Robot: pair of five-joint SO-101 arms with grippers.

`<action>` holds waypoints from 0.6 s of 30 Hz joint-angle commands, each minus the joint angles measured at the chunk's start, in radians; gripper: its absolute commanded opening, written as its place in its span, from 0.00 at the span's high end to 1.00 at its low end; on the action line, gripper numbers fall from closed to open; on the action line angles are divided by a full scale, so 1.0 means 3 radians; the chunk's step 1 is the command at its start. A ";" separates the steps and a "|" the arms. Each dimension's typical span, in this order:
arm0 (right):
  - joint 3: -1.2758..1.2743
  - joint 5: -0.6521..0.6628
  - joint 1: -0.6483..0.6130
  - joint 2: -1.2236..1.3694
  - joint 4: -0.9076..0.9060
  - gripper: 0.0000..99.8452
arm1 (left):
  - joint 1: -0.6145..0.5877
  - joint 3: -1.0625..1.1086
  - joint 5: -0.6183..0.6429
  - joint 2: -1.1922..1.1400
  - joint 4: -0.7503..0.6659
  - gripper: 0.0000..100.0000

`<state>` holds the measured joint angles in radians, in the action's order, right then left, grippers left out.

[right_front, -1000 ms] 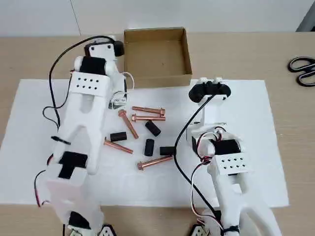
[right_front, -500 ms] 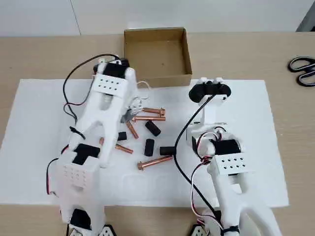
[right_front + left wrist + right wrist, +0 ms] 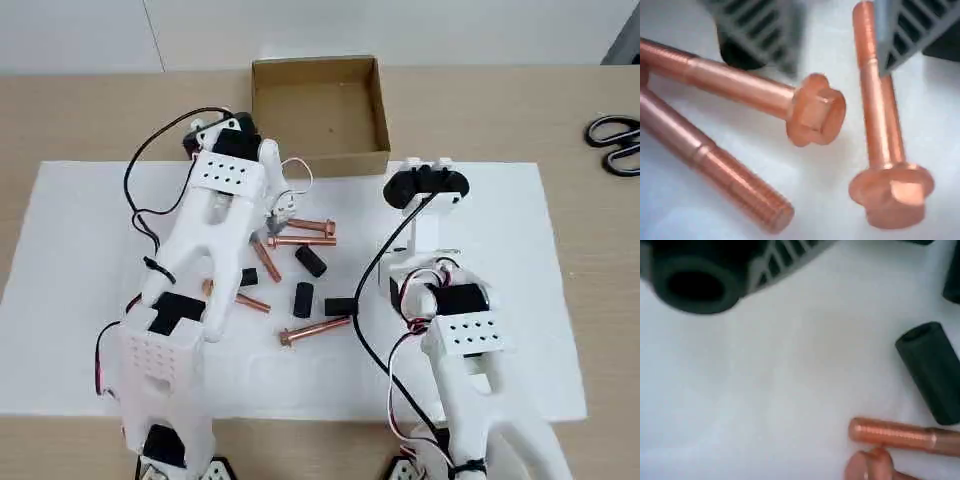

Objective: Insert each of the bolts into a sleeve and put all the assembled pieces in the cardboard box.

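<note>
Five copper bolts lie mid-paper, two of them (image 3: pixel 300 232) side by side. Black sleeves (image 3: pixel 310 260) (image 3: pixel 302 298) lie among them. My left gripper (image 3: pixel 275 215) is down at the left ends of that pair and open. In the left wrist view its grey fingers (image 3: pixel 760 30) stand apart over a bolt head (image 3: pixel 817 115), and another bolt (image 3: pixel 875 110) runs under one fingertip. My right gripper (image 3: pixel 740 275) is shut on a black sleeve (image 3: pixel 695 282), its bore facing the camera. Beyond it are a loose sleeve (image 3: pixel 930 370) and a bolt's threaded end (image 3: pixel 900 432).
The open cardboard box (image 3: pixel 320 150) stands just beyond the paper behind the bolts. Scissors (image 3: pixel 615 140) lie at the far right of the table. The right arm (image 3: pixel 440 260) stands folded right of the pile, its cable trailing past a sleeve (image 3: pixel 340 306).
My left arm has swung right from the paper's left part and brought its gripper down to the two bolts near the box. The right arm has kept still.
</note>
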<state>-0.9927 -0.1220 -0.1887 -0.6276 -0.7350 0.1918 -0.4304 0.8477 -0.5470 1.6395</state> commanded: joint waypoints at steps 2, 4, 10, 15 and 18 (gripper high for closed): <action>0.0026 0.0000 0.0028 -0.0095 0.0049 1.00 | 0.0015 -0.0161 0.0056 0.0026 -0.0041 0.78; 0.0026 0.0000 0.0028 -0.0095 0.0049 1.00 | 0.0015 -0.0161 0.0051 0.0026 -0.0041 0.78; 0.0026 0.0000 0.0028 -0.0095 0.0049 1.00 | -0.0072 -0.0151 0.0041 0.0026 0.0102 0.78; 0.0026 0.0000 0.0028 -0.0095 0.0049 1.00 | -0.0297 -0.0151 0.0041 0.0026 0.0143 0.78; 0.0026 0.0000 0.0028 -0.0095 0.0059 1.00 | -0.0327 -0.0151 0.0041 0.0026 0.0194 0.78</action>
<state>-0.9927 -0.1220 -0.1887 -0.6276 -0.7350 0.1028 -0.4304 0.8569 -0.5470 1.6809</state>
